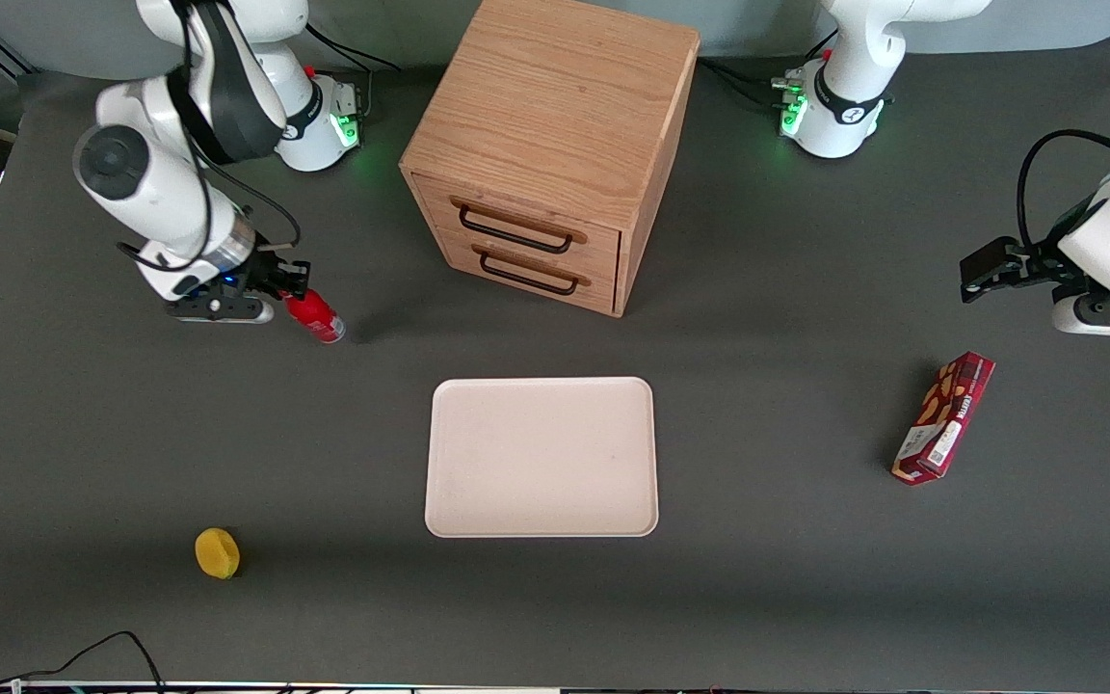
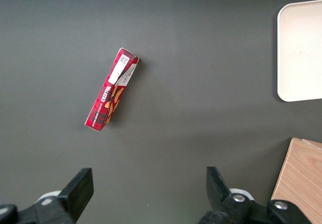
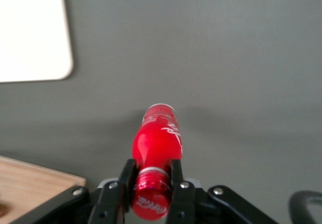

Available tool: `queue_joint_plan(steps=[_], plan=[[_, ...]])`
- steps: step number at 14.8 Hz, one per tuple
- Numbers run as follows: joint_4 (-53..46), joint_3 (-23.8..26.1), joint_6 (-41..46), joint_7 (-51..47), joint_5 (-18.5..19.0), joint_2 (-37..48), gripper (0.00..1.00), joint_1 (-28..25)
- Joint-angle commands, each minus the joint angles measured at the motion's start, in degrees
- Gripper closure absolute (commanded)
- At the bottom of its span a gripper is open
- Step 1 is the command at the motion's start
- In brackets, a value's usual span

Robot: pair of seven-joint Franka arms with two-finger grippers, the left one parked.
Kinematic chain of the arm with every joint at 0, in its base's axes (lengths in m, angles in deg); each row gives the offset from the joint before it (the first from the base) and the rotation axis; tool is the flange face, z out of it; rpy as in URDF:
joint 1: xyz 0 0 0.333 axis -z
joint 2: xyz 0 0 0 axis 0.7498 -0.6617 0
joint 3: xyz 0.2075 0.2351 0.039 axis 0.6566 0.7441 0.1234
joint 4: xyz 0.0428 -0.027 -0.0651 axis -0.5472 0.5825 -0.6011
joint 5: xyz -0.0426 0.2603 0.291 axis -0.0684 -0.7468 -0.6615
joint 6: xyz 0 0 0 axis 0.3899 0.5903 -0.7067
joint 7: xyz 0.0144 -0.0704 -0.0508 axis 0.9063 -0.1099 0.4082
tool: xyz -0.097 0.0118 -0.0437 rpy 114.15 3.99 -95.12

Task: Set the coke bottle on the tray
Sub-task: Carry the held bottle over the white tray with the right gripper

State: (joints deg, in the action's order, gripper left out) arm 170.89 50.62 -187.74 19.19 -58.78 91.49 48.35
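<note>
Red coke bottle (image 3: 156,143) pinched at the neck between the narrowed jaws of the gripper (image 3: 150,181), long axis tilted, silvery base nearer the front camera; cream tray (image 1: 542,457) well apart, toward the parked arm's end and nearer that camera

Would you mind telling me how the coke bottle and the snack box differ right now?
The coke bottle is round and bright red with a narrow neck; the snack box is a long dark red carton with printed labels. The bottle is held at its cap by the gripper, jaws shut on it, toward the working arm's end of the table; the box lies free toward the parked arm's end. Both are red and off the tray.
</note>
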Motion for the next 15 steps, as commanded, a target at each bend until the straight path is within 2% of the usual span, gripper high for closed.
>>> queue_joint_plan(steps=[1, 3, 5, 7, 9, 11, 15], plan=[[-20.12, 0.36, 12.94, 0.95, -0.12, -6.35, 1.0, -0.04], [-38.56, 1.85, 22.61, -3.68, 1.28, -17.31, 1.0, -0.91], [-55.19, 5.62, 29.84, -12.02, 4.69, -29.79, 1.0, -1.71], [-64.63, 10.37, 30.05, -20.28, 8.39, -39.47, 1.0, -3.11], [-68.7, 11.7, 24.89, -28.72, 11.82, -47.48, 1.0, -6.0], [-68.62, 12.23, 15.85, -35.41, 15.07, -53.11, 1.0, -7.24], [-68.45, 12.93, 5.62, -42.29, 20.25, -59.37, 1.0, -9.27]])
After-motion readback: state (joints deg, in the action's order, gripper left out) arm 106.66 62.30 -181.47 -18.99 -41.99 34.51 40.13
